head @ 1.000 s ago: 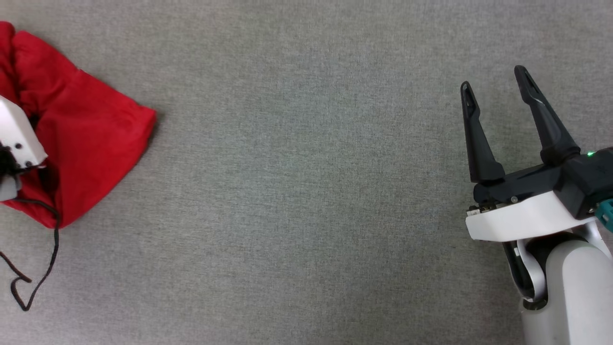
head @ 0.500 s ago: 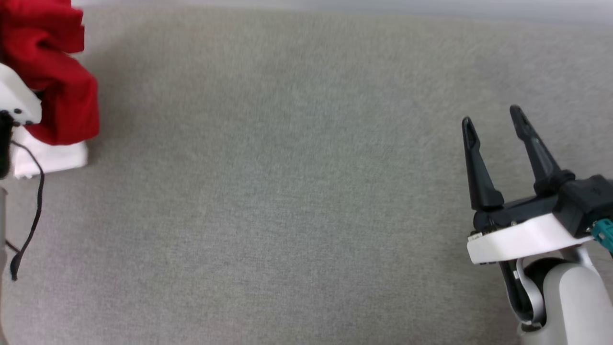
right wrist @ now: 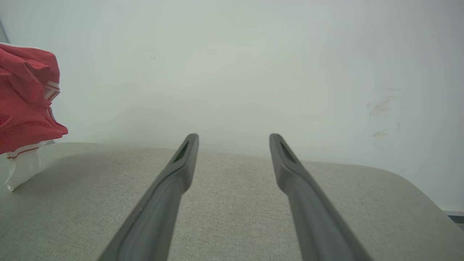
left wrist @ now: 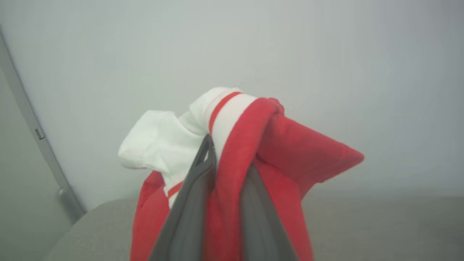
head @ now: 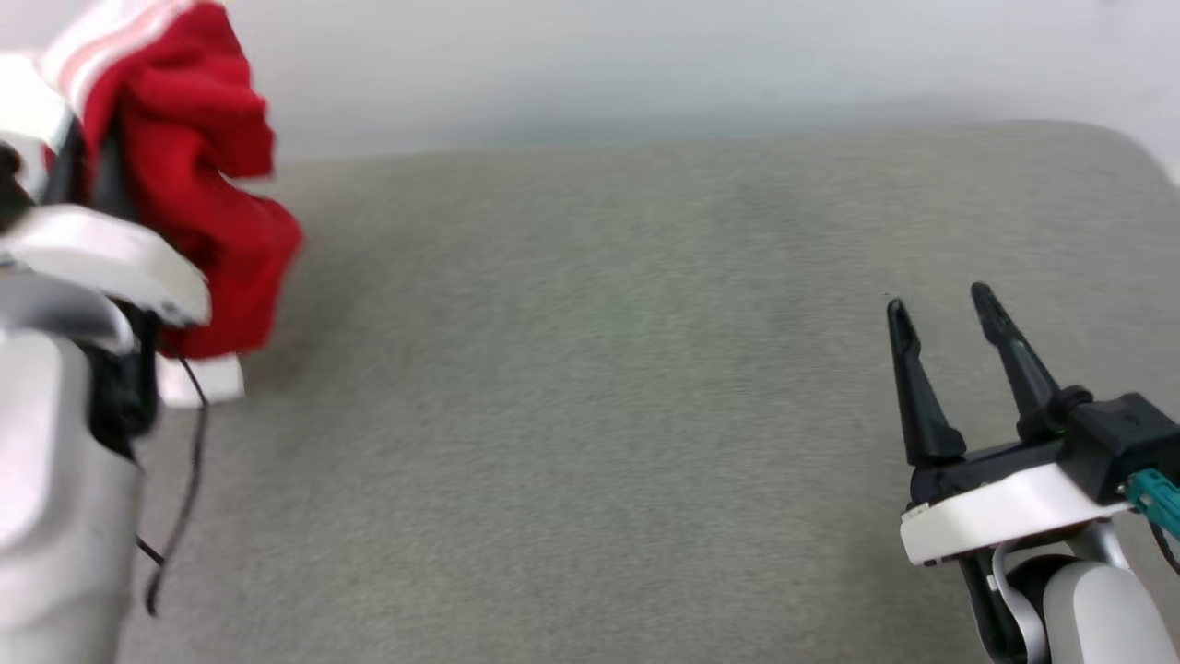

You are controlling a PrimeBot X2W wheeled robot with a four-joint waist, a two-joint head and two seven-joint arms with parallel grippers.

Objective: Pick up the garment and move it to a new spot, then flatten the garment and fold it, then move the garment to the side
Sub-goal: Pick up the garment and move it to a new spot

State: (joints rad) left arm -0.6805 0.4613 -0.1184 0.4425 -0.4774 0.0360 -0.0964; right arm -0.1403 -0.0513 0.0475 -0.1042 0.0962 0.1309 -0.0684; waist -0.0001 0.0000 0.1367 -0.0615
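The right gripper [head: 938,302] hovers over the near right corner of the grey fabric-covered surface [head: 590,415]. Its wrist is level, and its two dark fingers point toward the far edge, spread wide with nothing between them. The pale left forearm [head: 55,480] rises at the near left edge, and a thin black cable [head: 189,443] dangles beside it. Above it, the left gripper [left wrist: 226,156] is raised, its jaws nearly together and pinched on a fold of the T-shirt [head: 212,203].

The middle of the surface lies between the two arms, and a plain pale wall [head: 645,65] stands behind the far edge.

The T-shirt hangs bunched from the left fingers over the far left part of the surface. Its red body is crumpled in thick folds. A white sleeve with a thin red stripe drapes over the fingertips, and another white end droops lowest. Whether that end touches the surface I cannot tell.
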